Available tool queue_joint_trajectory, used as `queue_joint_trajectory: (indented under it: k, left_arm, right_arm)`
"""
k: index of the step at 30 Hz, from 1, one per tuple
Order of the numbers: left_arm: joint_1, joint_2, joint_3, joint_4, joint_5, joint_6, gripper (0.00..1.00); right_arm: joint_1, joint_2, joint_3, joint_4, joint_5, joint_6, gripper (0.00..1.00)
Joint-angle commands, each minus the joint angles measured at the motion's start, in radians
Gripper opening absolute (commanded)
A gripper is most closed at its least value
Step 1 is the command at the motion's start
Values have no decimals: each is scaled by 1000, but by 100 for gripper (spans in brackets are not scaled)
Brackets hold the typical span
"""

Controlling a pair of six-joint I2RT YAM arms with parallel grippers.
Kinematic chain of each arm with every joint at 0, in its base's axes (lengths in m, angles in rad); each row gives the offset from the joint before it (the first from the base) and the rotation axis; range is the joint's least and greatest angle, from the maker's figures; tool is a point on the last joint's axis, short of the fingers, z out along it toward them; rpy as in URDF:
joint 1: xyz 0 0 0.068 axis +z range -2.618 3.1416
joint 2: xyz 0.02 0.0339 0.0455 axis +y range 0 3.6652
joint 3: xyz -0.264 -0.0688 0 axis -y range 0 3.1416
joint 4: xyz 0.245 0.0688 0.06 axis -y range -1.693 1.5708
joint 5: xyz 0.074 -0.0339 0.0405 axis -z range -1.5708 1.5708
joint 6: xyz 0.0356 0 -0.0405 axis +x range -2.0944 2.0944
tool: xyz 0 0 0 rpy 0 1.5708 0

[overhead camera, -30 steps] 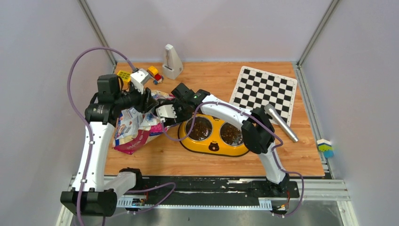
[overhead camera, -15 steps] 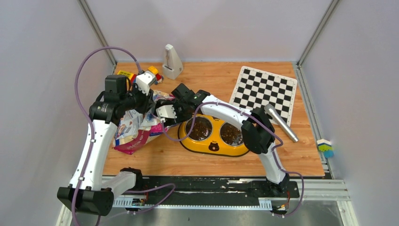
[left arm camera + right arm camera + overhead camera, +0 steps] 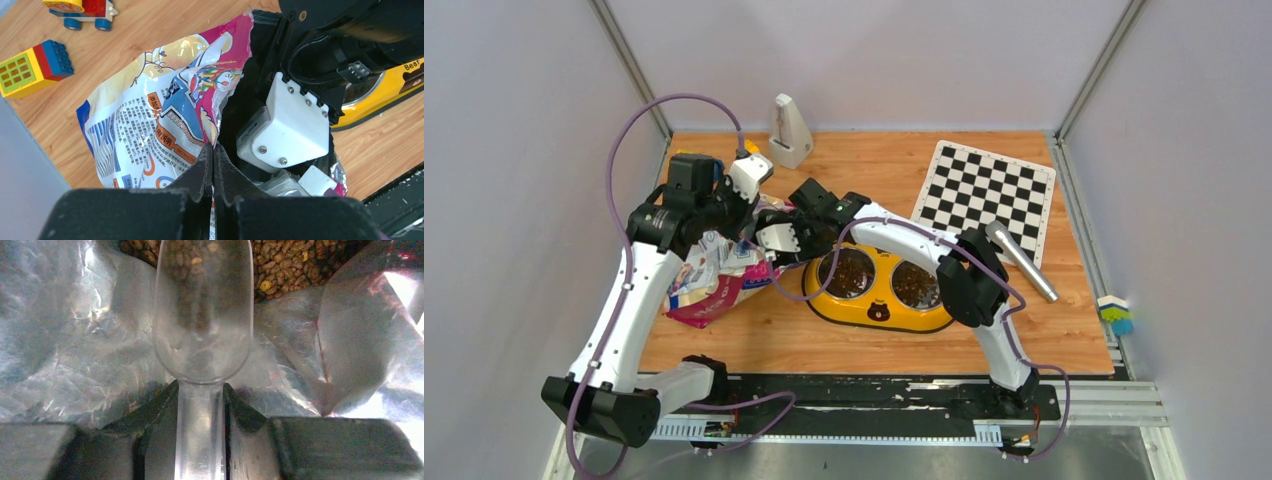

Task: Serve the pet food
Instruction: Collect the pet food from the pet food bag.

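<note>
Where the bench [image 3: 824, 340] lies closest to the arm bases, a yellow feeder [image 3: 879, 312] sits near the middle, and both of its steel bowls hold pet food [image 3: 851, 272]. To its left, toward the left edge, the bag [image 3: 150, 110] lies crumpled on the bench with its mouth turned toward the feeder. The left end effector [image 3: 212, 150] is clenched, its fingertips meeting on the torn rim of the bag's mouth and pinching the foil. The right end effector [image 3: 200, 396] reaches inside the bag and grasps the handle of the clear scoop [image 3: 202, 315]. More pet food lies deep in the foil lining, around and beyond the tip of the scoop's bowl. Whether any sits inside the scoop cannot be told. Beyond the bag, at the far-left corner, lie a toy block [image 3: 32, 67] and a toy car [image 3: 82, 9]. A white upright object [image 3: 789, 132] stands at the far edge. A checkerboard [image 3: 984, 190] fills the far-right corner, with a metal cylinder [image 3: 1021, 262] lying across its near corner.
</note>
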Motion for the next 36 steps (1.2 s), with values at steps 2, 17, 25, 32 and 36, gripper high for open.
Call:
queue_joint_trajectory:
  k: [2,17,25,32,36]
  left_arm:
    - [-43,62,156,-58,-13,10,0]
    - [-51,98,324,-142,415,-34,0]
    - [-51,97,338,-118,546,-42,0]
    - [-40,67,369,-142,495,-18,53]
    - [19,-127,245,-88,419,40,99]
  right_arm:
    - [12,-37,-40,12,53,4,0]
    - [10,26,61,12,13,36,0]
    - [20,33,78,12,-62,59,0]
    - [15,21,73,5,-138,103,0]
    - [-14,14,73,-6,-196,141,0]
